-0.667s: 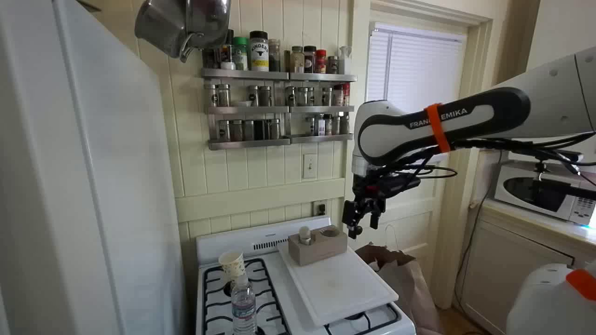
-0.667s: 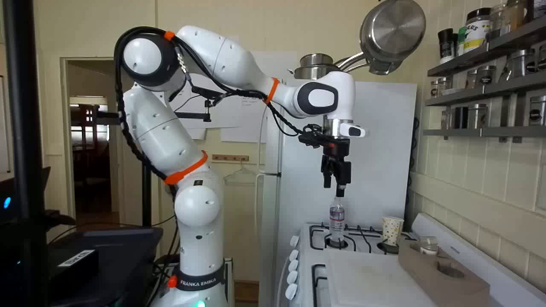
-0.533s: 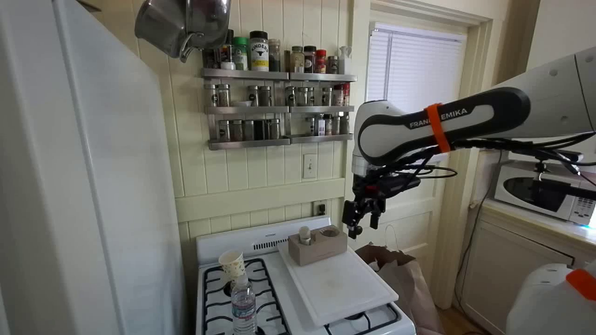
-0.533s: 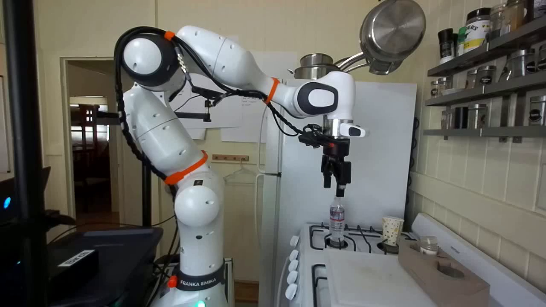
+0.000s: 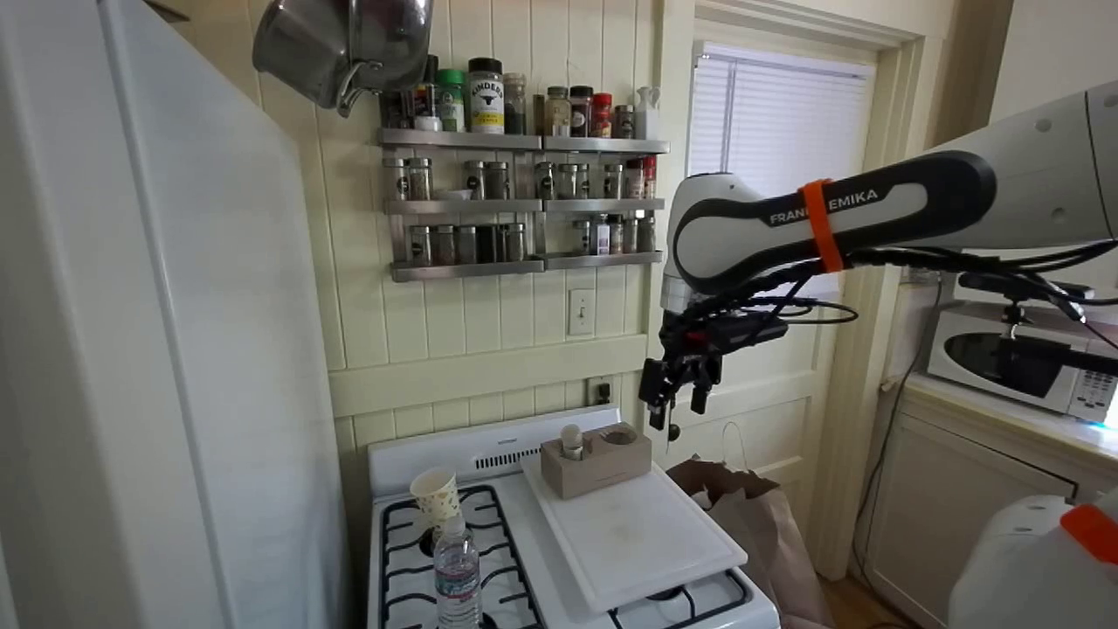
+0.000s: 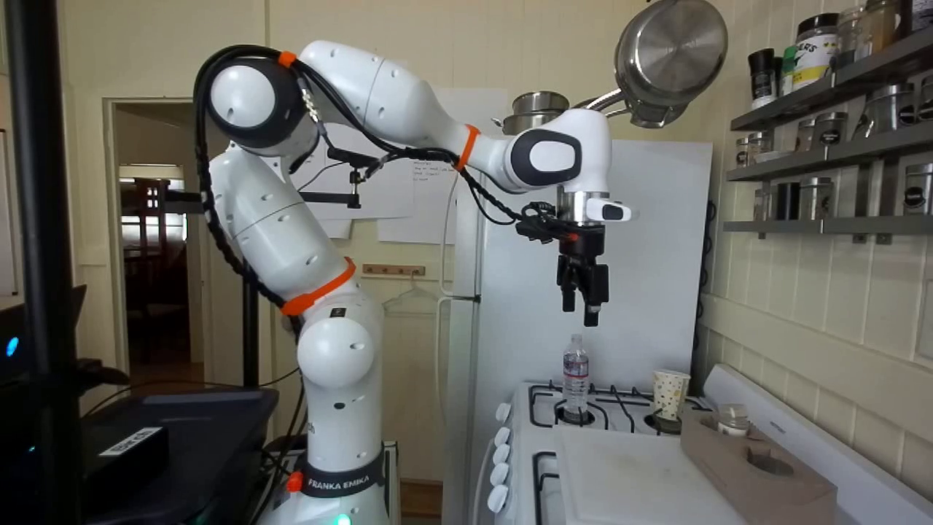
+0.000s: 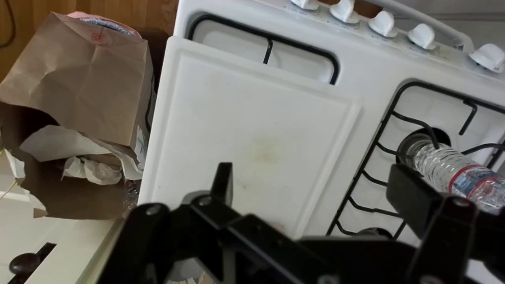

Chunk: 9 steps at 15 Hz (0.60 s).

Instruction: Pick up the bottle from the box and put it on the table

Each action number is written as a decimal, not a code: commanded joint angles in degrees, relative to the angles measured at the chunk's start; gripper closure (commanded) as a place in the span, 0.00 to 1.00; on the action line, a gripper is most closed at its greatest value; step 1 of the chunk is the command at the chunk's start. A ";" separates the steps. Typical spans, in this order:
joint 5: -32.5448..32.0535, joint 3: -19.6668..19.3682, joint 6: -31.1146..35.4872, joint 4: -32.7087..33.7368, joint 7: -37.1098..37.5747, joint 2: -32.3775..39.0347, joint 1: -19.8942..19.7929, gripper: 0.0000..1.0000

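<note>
White and flat, the table (image 5: 629, 535) is a rectangular slab laid across the stove (image 7: 371, 71), its front edge overlapping a black burner grate (image 7: 268, 50). Along its back edge stands the tan box (image 5: 594, 478), with two round holes in its top. The small, pale bottle (image 5: 572, 443) sits in the hole by the back corner nearer a patterned paper cup (image 5: 435, 495). My gripper (image 7: 314, 183) hangs well above, well apart from the box, its two fingers spread wide and gripping nothing. I judge three risks from here. The bottle is partly sunk in its hole, so if I descend off-centre a finger may hit the box top and shove the box against the stove's backguard (image 5: 419, 463). A tall clear bottle (image 6: 576, 379) stands past the table's side edge, and a low sideways sweep could topple it. Pressing near a front corner might rock the table, because of the grate beneath. The small bottle points straight up, long axis vertical, in both exterior views; which end bears a cap I cannot tell.
</note>
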 commanded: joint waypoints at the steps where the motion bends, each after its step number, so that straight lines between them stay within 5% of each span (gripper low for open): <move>1: 0.04 0.07 -0.16 0.13 -0.06 0.04 -0.09 0.00; 9: -1.70 1.96 10.84 12.36 8.87 13.69 -2.44 0.00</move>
